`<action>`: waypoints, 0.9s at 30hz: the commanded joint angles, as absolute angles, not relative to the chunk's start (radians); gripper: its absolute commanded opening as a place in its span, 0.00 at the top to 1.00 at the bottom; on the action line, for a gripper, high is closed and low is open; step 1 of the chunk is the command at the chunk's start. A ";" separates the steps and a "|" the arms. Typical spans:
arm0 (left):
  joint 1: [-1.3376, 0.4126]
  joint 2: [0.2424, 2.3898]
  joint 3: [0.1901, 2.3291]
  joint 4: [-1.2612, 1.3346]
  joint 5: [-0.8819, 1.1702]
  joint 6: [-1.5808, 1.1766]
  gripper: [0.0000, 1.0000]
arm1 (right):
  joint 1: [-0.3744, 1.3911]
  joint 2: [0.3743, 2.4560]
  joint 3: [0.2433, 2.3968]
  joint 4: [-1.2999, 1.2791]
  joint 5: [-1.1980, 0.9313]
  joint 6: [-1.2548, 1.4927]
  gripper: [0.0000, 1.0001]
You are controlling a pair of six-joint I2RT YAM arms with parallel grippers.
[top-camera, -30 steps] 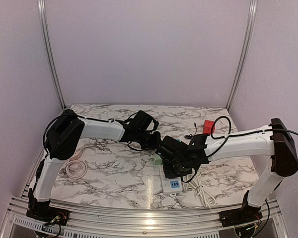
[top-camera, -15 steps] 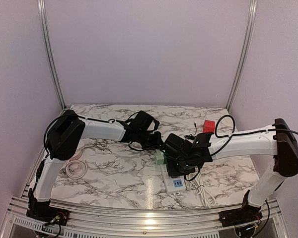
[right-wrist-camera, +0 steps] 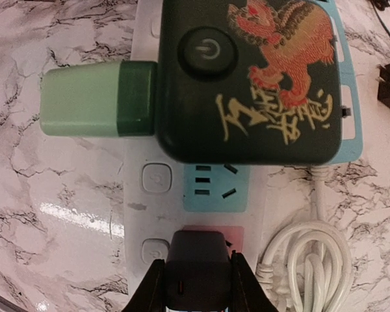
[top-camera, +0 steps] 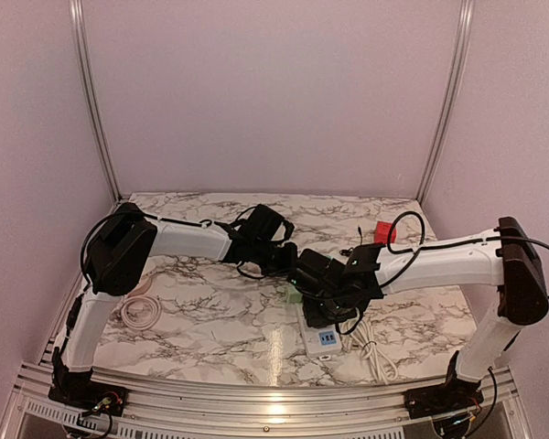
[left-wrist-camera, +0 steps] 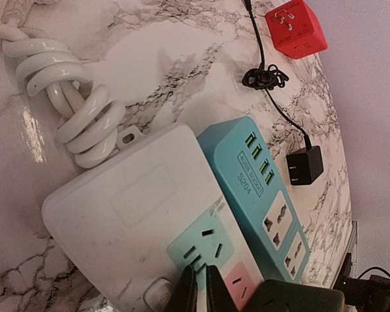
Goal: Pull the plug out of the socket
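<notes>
While the left hand (left-wrist-camera: 199,289) presses closed fingertips onto the white power strip (left-wrist-camera: 117,214), apparently pinning it down, the right hand (right-wrist-camera: 197,289) clamps the black plug (right-wrist-camera: 195,270).
That plug sits in the strip's pink socket (right-wrist-camera: 236,234), not yet pulled.

Marble table (top-camera: 210,322), pale lilac walls (top-camera: 274,91)

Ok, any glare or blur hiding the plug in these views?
Right wrist: the black plug in the right gripper is sharp; a glare streak crosses the marble table beside the white power strip. Top external: the right arm hides the plug, sheen on the near table. Left wrist: sharp, mild sheen.
</notes>
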State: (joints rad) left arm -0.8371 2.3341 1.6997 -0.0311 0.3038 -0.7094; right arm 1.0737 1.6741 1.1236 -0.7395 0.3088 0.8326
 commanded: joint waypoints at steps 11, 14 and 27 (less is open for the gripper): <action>-0.844 2.452 1.621 -0.224 0.242 -0.693 0.91 | 1.028 1.574 1.097 -0.659 0.273 0.804 1.00; -0.845 2.456 1.623 -0.225 0.247 -0.694 0.91 | 1.066 1.627 1.170 -0.734 0.338 0.804 1.00; -0.847 2.448 1.614 -0.224 0.249 -0.693 0.91 | 1.040 1.568 1.115 -0.703 0.304 0.794 1.00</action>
